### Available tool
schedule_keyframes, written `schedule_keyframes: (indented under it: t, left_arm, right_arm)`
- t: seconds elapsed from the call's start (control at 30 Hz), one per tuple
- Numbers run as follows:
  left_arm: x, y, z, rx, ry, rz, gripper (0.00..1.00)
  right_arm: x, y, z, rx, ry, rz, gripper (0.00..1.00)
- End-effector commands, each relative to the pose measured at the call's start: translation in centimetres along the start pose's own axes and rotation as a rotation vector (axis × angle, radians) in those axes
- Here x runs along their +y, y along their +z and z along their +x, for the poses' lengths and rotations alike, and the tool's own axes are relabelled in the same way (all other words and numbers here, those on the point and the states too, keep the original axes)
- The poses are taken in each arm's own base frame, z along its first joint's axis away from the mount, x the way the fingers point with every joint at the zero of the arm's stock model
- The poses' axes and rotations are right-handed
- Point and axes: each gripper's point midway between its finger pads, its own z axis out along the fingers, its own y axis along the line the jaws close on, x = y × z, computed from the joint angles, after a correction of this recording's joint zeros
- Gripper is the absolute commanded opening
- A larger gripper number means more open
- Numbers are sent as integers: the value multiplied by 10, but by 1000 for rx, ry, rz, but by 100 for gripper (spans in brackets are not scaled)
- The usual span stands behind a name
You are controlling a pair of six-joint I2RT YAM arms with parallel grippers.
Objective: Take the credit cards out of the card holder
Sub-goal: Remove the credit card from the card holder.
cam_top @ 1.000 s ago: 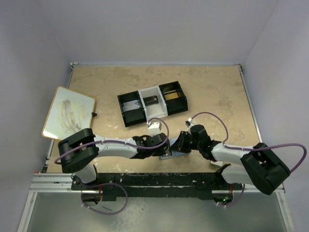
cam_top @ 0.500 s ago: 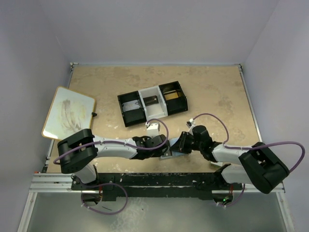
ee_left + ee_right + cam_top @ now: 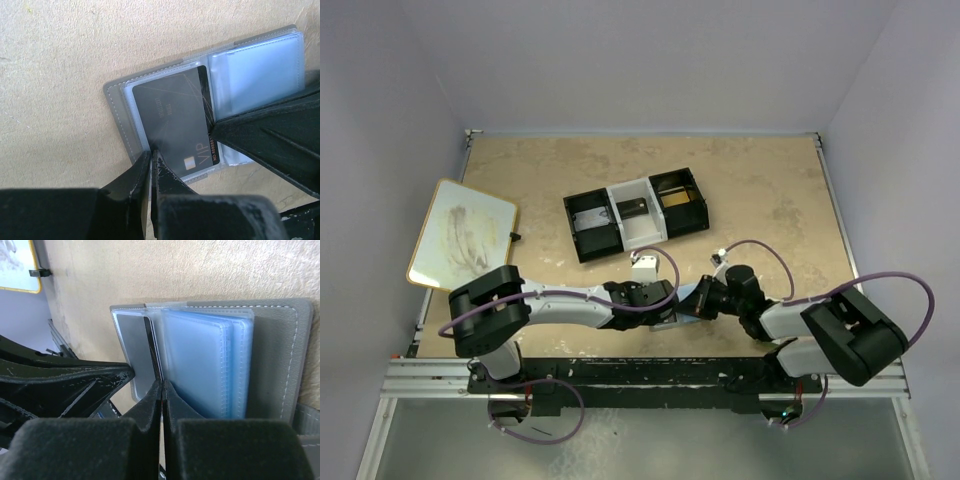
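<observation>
R gripper (image 3: 161,386) – fingers pressed fully together, no gap. In the R wrist view the tips sit at lower ctr of the frame, right on the dark edge of a card (image 3: 170,122) lying in the open card holder (image 3: 116,102). Can't tell whether that edge is nipped btwn the tips or only touched. In the L wrist view the same gripper comes in from the right side as a black wedge, its point against the card's end w/ the red lettering, approx. mid-frame.

L gripper (image 3: 150,159) – also fully closed, nothing btwn the fingers. Tips at bottom ctr of the L wrist view, down on the card's left edge at the sleeve's side.

Holder lies flat and open on the table (image 3: 760,190): grey stitched rim, pale blue clear sleeves (image 3: 200,360) stacked over one panel. Card is dark grey w/ "VIP" and a small chip mark, over the panel at left of the L wrist view. In the top view the holder is at lower ctr, btwn the two grippers and mostly hidden by them, near the table's bottom edge.

Surface: beige mottled tabletop. Black-and-white three-compartment tray (image 3: 642,232) at ctr of the top view, well apart from the holder, sth in each bin, too small to name. White board w/ yellow rim (image 3: 460,233) at left edge. Pale lilac walls (image 3: 640,60) on three sides; metal rail (image 3: 440,378) along the bottom.
</observation>
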Motion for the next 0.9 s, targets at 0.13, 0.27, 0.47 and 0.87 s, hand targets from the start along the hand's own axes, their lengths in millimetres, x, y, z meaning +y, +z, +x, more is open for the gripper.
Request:
schedule_keyframes:
  t: [0.13, 0.27, 0.47, 0.87]
  left_arm:
    - [39, 16, 27, 59, 58, -155, 0]
    - [42, 17, 27, 57, 56, -168, 0]
    - [41, 18, 27, 54, 58, -168, 0]
    - [40, 20, 29, 62, 59, -168, 0]
  right_arm:
    - [22, -12, -10, -15, -28, -114, 0]
    - [9, -19, -20, -34, -26, -64, 0]
    - [-9, -22, -17, -17, 6, 0, 0]
    - [-14, -14, 7, 104, -52, -92, 29]
